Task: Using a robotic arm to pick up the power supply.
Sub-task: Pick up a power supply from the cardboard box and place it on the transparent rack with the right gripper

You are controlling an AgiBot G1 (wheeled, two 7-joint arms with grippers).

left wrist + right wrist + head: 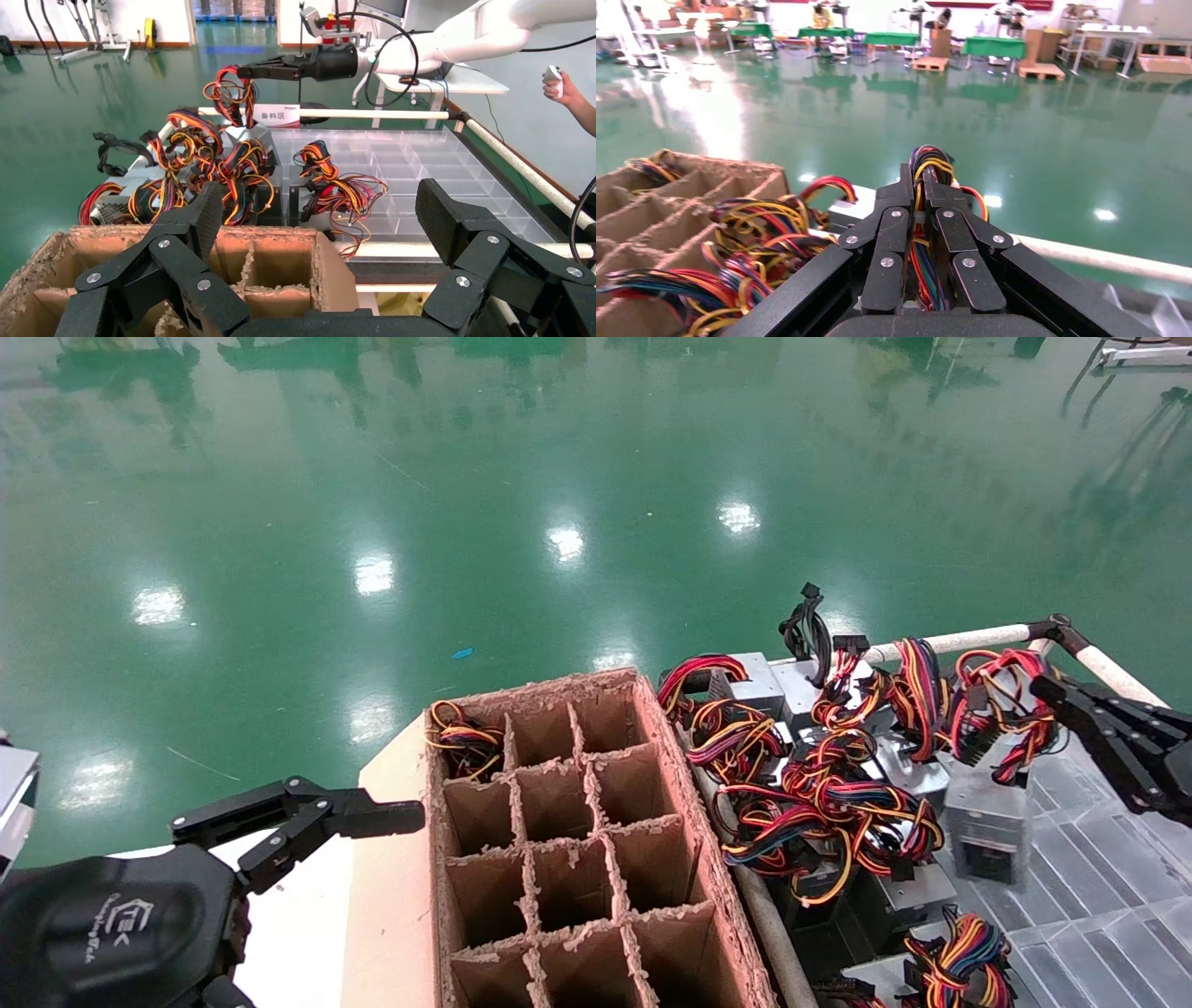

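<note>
My right gripper [1050, 694] [916, 180] is shut on the red, yellow and black wire bundle [1001, 708] [926, 165] of a grey power supply [985, 814]. In the left wrist view the white right arm reaches in, and that gripper [242, 71] pinches the bundle, with the grey box [250, 136] hanging tilted beneath, just above the pile. I cannot tell whether the box still touches the tray. My left gripper [323, 210] is open and holds nothing. It hovers by the near-left corner of the cardboard box, and one of its fingers [372, 818] shows in the head view.
A cardboard box [670, 775] with divider cells stands in the middle; one far cell holds wires [466, 743]. Several other power supplies [819, 803] lie tangled to its right on a clear compartment tray [1108, 887] edged by a white rail [968, 640]. A person's hand [562, 86] is behind.
</note>
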